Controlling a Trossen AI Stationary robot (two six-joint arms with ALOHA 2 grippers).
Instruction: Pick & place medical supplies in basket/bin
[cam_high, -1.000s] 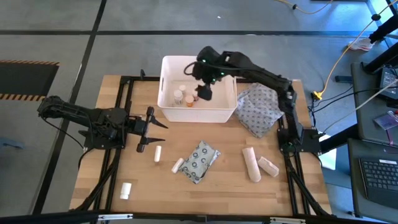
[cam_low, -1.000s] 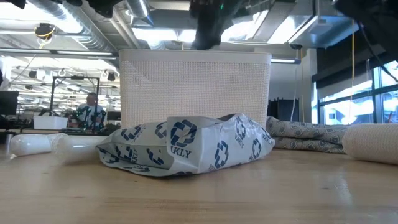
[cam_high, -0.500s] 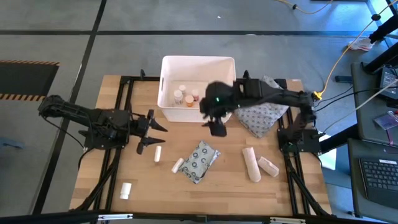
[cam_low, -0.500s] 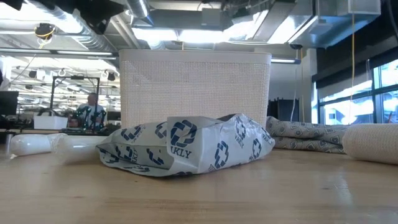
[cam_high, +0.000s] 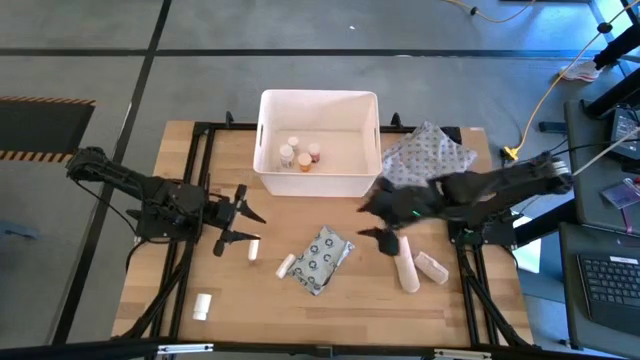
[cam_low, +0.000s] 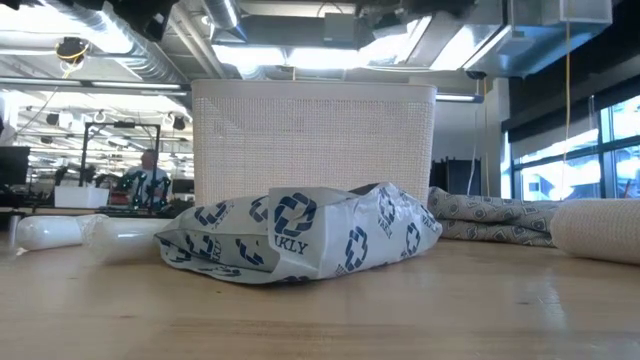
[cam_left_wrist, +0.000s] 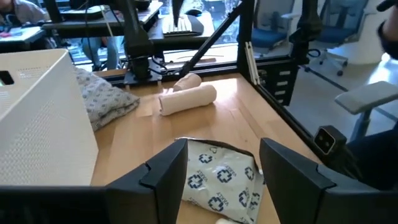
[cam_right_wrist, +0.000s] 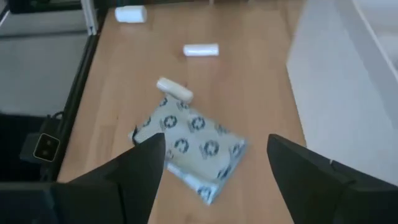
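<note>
The white basket (cam_high: 318, 178) stands at the table's far middle with four pill bottles (cam_high: 288, 153) (cam_high: 312, 157) inside. The grey dotted packet (cam_high: 322, 258) lies flat at mid-table, also in the low view (cam_low: 300, 235). Two cream gauze rolls (cam_high: 403, 263) (cam_high: 432, 266) lie to its right. Two small white tubes (cam_high: 253, 247) (cam_high: 285, 265) and a white bottle (cam_high: 203, 305) lie to its left. My left gripper (cam_high: 255, 226) is open, just far of one tube. My right gripper (cam_high: 368, 220) is open above the table, between the basket and the gauze rolls, and faces the packet (cam_right_wrist: 193, 146).
The grey patterned cloth pouch (cam_high: 428, 160) lies right of the basket, behind my right arm. Black frame rails run along the table's left and right sides. Bare wood shows along the near edge. A person sits far off in the room in the low view.
My right gripper has swung from above the basket toward the table's near and right side. It has moved level over the table beside the gauze rolls. My left gripper has shifted slightly toward the near edge.
</note>
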